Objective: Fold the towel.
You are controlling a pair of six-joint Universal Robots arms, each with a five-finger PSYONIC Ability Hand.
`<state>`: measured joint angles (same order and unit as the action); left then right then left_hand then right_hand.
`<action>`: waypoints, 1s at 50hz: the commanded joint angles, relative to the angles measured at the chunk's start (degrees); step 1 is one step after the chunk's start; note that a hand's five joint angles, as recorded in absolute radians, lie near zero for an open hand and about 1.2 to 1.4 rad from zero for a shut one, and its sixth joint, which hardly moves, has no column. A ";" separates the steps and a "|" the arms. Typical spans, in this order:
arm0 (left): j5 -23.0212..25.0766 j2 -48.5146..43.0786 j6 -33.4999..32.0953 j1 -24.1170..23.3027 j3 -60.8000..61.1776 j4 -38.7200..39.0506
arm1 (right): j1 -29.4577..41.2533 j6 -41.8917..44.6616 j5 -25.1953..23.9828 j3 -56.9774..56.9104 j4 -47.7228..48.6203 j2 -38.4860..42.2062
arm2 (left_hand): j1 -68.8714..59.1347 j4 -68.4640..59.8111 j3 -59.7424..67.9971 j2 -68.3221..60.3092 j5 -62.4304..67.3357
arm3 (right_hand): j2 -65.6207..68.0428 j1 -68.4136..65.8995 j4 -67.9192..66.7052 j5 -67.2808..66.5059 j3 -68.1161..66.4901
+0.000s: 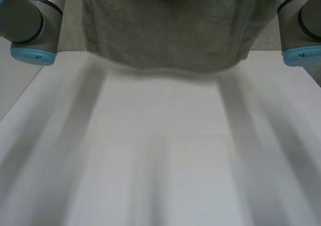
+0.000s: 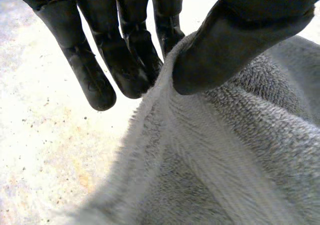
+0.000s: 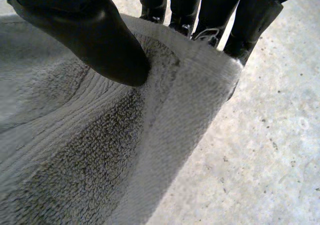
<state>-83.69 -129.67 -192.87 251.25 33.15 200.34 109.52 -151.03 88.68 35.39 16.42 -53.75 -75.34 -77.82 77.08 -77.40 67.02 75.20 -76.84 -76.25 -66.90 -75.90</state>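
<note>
A grey terry towel (image 1: 165,25) hangs lifted above the white table (image 1: 160,150), its lower edge sagging in a curve between both arms. My left hand (image 2: 235,40) pinches the towel (image 2: 225,160) at its hemmed edge, thumb pressed on one side and fingers (image 2: 127,60) on the other. My right hand (image 3: 95,35) pinches the towel (image 3: 90,150) near a corner, its thumb on the cloth's face and its fingers (image 3: 215,15) behind the hem.
The left arm (image 1: 27,20) and right arm (image 1: 301,25) stand at either side of the raised towel. Below the hanging cloth lies bare white table.
</note>
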 commanded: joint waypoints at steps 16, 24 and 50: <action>2.83 2.92 -0.40 2.40 42.24 4.09 | -5.71 -1.47 -15.29 38.94 -2.97 -1.80 | -4.66 -2.18 2.92 -2.60 2.98 | 4.80 -3.16 -3.75 -3.10 -4.10; 6.34 13.36 -0.48 5.56 56.12 4.71 | -7.91 -0.85 -16.61 52.65 -6.30 -11.52 | -4.66 -2.18 2.92 -2.60 2.98 | 4.80 -3.16 -3.75 -3.10 -4.10; 19.01 37.21 -0.57 8.29 74.26 4.80 | -15.74 -1.11 -23.30 53.67 -18.87 -28.73 | -4.66 -2.18 2.92 -2.60 2.98 | 4.80 -3.16 -3.75 -3.10 -4.10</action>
<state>-65.00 -88.64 -193.34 259.58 109.18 204.52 93.24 -152.81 64.97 95.38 -1.15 -89.99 -75.30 -77.82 77.08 -77.41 67.03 75.20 -76.87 -76.25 -66.91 -75.93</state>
